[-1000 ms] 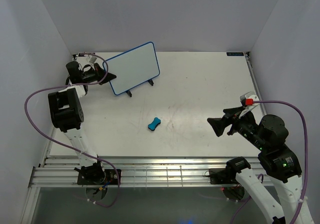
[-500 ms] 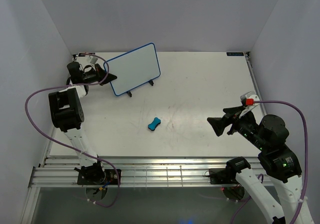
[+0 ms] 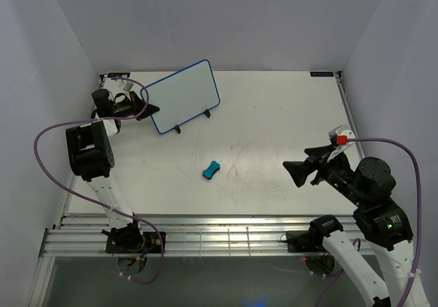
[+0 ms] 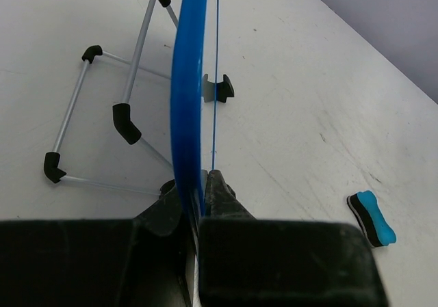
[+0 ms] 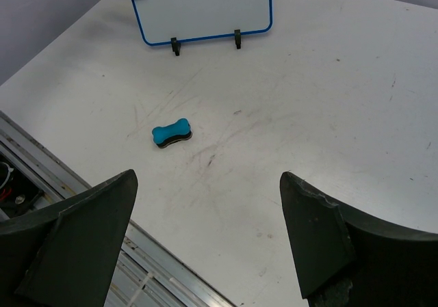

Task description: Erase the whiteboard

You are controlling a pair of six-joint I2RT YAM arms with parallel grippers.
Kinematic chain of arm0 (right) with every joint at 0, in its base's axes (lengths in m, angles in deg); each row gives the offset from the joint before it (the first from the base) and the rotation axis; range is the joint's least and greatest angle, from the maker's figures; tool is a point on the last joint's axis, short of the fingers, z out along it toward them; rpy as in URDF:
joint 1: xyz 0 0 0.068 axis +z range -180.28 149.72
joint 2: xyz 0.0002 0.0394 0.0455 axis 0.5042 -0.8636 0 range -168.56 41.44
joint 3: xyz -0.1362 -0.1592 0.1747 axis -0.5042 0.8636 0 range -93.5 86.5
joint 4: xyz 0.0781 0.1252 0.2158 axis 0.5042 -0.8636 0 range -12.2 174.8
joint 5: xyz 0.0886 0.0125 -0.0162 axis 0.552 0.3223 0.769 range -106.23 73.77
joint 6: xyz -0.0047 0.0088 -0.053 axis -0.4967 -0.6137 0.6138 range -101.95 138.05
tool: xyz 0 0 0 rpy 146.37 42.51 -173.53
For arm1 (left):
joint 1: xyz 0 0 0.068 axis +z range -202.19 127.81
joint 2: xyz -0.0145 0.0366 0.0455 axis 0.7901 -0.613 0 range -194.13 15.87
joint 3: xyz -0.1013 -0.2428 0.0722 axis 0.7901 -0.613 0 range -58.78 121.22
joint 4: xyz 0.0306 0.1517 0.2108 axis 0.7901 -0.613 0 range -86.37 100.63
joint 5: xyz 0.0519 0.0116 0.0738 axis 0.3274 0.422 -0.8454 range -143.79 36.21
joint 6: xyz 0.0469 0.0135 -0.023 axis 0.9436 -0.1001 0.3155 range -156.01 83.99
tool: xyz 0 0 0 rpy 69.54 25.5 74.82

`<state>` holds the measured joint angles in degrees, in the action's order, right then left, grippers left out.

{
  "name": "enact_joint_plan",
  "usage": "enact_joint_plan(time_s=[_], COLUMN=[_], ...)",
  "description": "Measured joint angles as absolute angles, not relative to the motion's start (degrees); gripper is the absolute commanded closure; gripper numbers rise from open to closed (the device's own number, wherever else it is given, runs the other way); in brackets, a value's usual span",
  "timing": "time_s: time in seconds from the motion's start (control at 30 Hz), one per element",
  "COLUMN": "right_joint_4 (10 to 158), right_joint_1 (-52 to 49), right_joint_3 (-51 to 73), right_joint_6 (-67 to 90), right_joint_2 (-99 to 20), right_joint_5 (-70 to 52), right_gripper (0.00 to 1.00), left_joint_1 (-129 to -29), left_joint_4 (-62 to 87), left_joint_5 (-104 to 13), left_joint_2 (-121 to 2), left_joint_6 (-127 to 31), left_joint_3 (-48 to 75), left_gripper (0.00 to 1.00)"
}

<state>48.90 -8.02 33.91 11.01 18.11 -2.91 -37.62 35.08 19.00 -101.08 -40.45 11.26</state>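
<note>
Over the last second little has moved: in the top view the left tool [image 3: 150, 107] has sunk a touch, and the whiteboard [image 3: 183, 94] has swung very slightly with it, its lower left corner and black feet sitting a shade lower in the frame. The left tool stays clenched on the board's blue frame at its left edge, fingertips pinching the rim on both sides. The right tool [image 3: 296, 172] has not stirred; it hangs with fingers spread and nothing in them at the right of the frame, well apart from the blue eraser [image 3: 211, 169] on the counter [image 3: 274, 115]. The board's face shows no writing, so the wiping looks done and this is likely repositioning. The board stands in the upper left on its wire stand [image 4: 102, 115], long axis running lower left to upper right, face toward the lower right.
</note>
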Motion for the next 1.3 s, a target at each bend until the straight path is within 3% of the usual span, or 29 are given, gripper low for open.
enact_joint_plan(time_s=[0.07,0.1,0.17,0.33,0.4,0.73,0.77,0.8,1.3], right_joint_4=[48.9,48.9,48.9,48.9,48.9,48.9,48.9,48.9,50.2], right_joint_1=[-8.0,-8.0,-8.0,-8.0,-8.0,-8.0,-8.0,-8.0,-8.0], right_joint_3=[33.9,33.9,33.9,33.9,33.9,33.9,33.9,33.9,36.3], right_joint_6=[11.0,11.0,11.0,11.0,11.0,11.0,11.0,11.0,11.2], right_joint_2=[18.2,18.2,18.3,18.4,18.5,18.5,18.5,18.5,18.1], right_joint_5=[-2.9,-2.8,-2.5,-2.1,-2.0,-1.2,-1.2,-1.1,-1.7], right_gripper=[0.10,0.10,0.10,0.10,0.10,0.10,0.10,0.10,0.10], left_joint_1=[-37.6,-37.6,-37.6,-37.6,-37.5,-37.3,-37.3,-37.3,-36.9], left_joint_4=[34.9,34.9,34.8,33.7,33.1,31.0,30.9,30.7,25.5], left_joint_5=[18.8,18.7,18.5,15.9,14.8,11.0,10.7,10.4,-5.7], left_joint_2=[-101.1,-101.1,-101.0,-101.0,-101.0,-101.0,-101.0,-101.0,-92.3], left_joint_6=[-40.4,-40.4,-40.0,-38.3,-37.8,-33.9,-33.6,-33.5,-34.9], left_joint_3=[11.1,11.1,11.1,11.0,10.9,9.0,9.0,9.0,7.2], left_gripper=[0.96,0.82,0.81,0.48,0.41,0.23,0.18,0.02,0.02])
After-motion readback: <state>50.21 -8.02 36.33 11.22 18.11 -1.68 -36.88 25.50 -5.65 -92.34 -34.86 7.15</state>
